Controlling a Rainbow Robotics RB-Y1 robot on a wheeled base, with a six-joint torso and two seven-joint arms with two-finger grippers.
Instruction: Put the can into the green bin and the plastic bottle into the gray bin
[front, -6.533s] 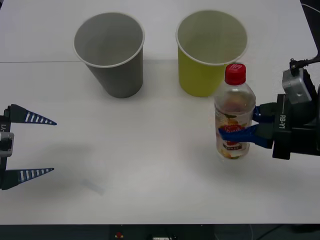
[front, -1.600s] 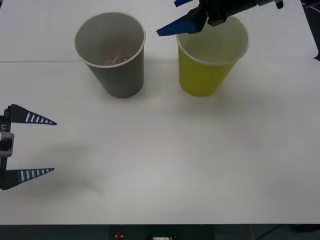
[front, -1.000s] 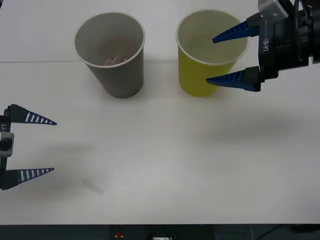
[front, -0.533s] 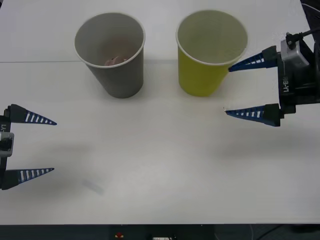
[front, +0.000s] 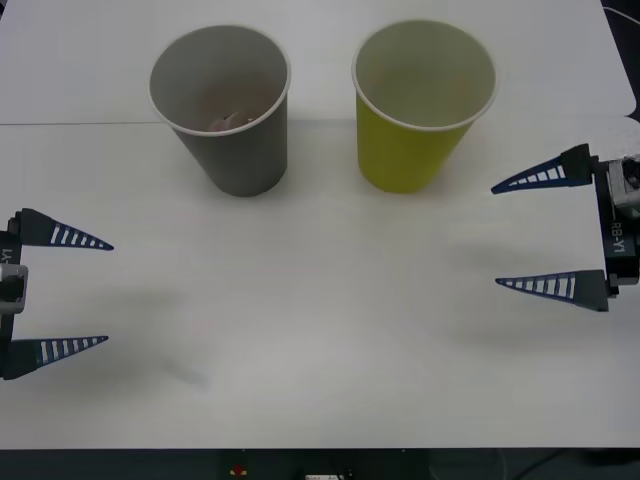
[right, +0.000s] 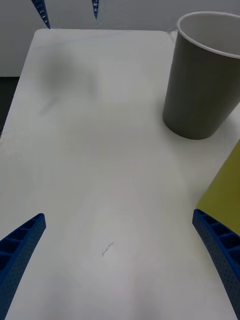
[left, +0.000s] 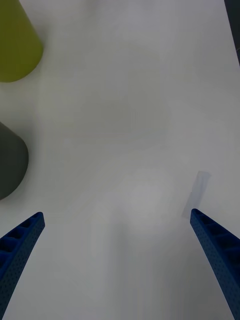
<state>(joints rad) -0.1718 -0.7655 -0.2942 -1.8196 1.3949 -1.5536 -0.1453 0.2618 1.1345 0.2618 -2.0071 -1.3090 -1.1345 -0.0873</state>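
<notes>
1. Front view: the gray bin (front: 222, 105) stands upright at about 11 o'clock on the white table (front: 320, 340), and the green bin (front: 423, 100) stands upright at about 1 o'clock, the two side by side with a gap between them. Down inside the gray bin there's something pale and reddish at the bottom, most likely the plastic bottle (front: 228, 120), though it is too dim to be sure. The green bin's inside looks pale and bare. The right gripper (front: 545, 232) hovers at 3 o'clock, jaws spread wide and holding nothing, well clear of the green bin. The left gripper (front: 72, 292) sits at 9 o'clock near the table's edge, jaws also spread wide, empty.

2. Right wrist view: the two blue fingers (right: 20, 250) sit at the corners, released, bare table between them. The gray bin (right: 202, 85) stands upright ahead, and a slice of the green bin's wall (right: 226, 185) shows just beside one finger. The left gripper's tips (right: 67, 11) peek in at the far end of the table.

3. Left wrist view: blue fingers (left: 17, 245) apart at the corners, gripping nothing. The green bin (left: 17, 42) and the gray bin (left: 11, 160) show at the side. A faint pale smudge (left: 197, 192) lies on the table.
</notes>
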